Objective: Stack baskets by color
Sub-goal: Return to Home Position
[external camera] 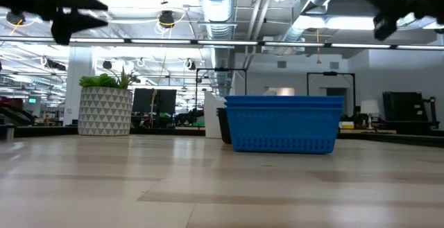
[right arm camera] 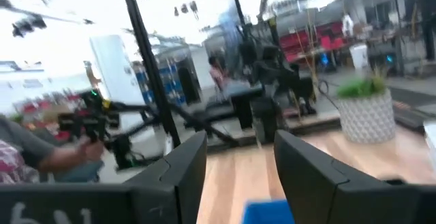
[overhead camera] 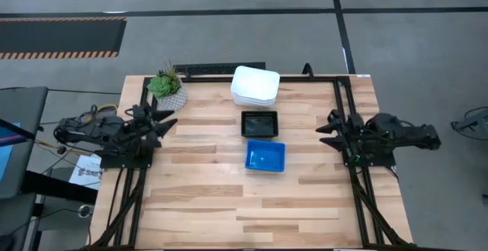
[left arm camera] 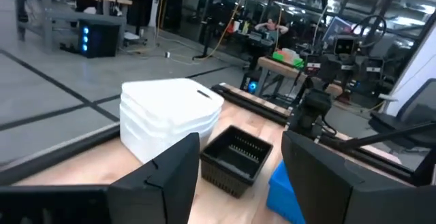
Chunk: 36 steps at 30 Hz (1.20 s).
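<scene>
Three basket stacks in a line mid-table, arms at the sides

Left gripper (overhead camera: 165, 121) at the 9 o'clock edge of the table (overhead camera: 213, 205), fingers apart, empty; potted plant (overhead camera: 166, 88) at its 12 o'clock. White stack (overhead camera: 255, 85) at the table's 12 o'clock, black stack (overhead camera: 259, 123) just beside it at 6 o'clock, blue stack (overhead camera: 265, 156) next, again at 6 o'clock. Right gripper (overhead camera: 326, 127) at the 3 o'clock edge, fingers apart, empty

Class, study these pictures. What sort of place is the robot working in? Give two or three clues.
Most likely a robotics lab or workshop in a large industrial hall. Clues: bare ducts overhead, a hazard-striped mat on the concrete floor, and equipment benches beyond the wooden table.
</scene>
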Available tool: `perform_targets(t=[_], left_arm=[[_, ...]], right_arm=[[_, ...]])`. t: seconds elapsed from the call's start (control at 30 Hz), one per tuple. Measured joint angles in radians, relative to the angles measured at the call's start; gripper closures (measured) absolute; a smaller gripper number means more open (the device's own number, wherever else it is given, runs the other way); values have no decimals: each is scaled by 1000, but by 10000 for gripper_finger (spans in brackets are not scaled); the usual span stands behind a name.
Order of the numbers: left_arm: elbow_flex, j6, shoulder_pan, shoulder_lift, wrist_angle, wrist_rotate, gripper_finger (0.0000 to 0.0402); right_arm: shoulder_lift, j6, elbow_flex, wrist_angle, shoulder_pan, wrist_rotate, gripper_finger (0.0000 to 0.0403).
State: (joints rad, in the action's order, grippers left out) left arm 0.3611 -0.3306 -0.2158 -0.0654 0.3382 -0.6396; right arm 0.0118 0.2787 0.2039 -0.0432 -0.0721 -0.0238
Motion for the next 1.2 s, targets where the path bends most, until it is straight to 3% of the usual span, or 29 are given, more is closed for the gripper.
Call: perform_targets(t=[0.1,0.33,0.6,0.83,1.2], left_arm=[[-90,-15,0,62,-20,-17,204],[-272,-87,0,60,-131,-17,204],[-281,39,0,49,-176,77,204],[-283,56,0,46,-177,112,204],[-283,14,0,46,-174,120,204]], right_arm=[[-8,5,-73,-30,1,0,209],[6,20,-194,-191,2,22,210],[8,-64,-195,-121,1,26,208],[8,-61,-195,18,1,26,210],[29,-50,-194,30,1,26,209]])
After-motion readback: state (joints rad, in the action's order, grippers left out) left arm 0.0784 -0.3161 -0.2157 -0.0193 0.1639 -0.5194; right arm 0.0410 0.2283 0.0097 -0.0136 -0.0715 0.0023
